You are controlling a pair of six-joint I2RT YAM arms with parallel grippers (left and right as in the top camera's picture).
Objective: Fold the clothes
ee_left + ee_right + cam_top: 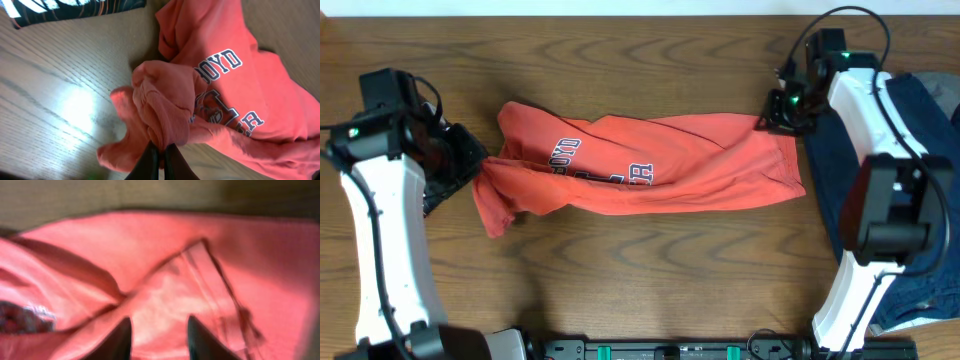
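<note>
Spreading the tee (pixel 640 165) flat: the stretch step was in hand, with no fold yet made.
Left claw (pixel 161 161) was clamped shut on a bunched fold at the tee's left end, toward the left edge of the table (pixel 650 300). Right claw (pixel 157 327) stood part open just over the hem at the right end, gripping nothing visible. Tee lay twisted across mid-table between both claws. Next move would likely call for flattening the bunch and gripping corners.
</note>
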